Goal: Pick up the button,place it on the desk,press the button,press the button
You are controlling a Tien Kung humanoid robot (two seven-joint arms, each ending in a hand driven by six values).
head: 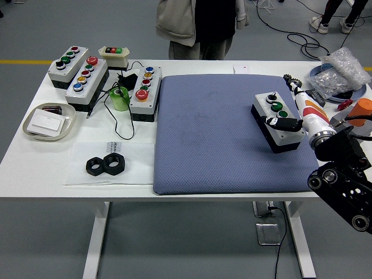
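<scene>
A grey four-button box (273, 114) with a black base lies at an angle on the right part of the blue mat (203, 139). Its black knob and two green buttons show. My right hand (293, 107), white with orange marks, lies along the box's right side. One black digit (281, 123) rests across the near end of the box top and hides what is under it. The other fingers (292, 83) stretch straight out past the box's far right corner, not wrapped around it. The left arm is out of view.
Three more button boxes (87, 78) and a small switch box (114, 53) stand at the back left, beside a green tape roll (120, 97) and cables. A tray (49, 122) and black nuts (106, 165) lie left. A plate with a plastic bag (343, 72) sits far right. A person (200, 26) stands behind.
</scene>
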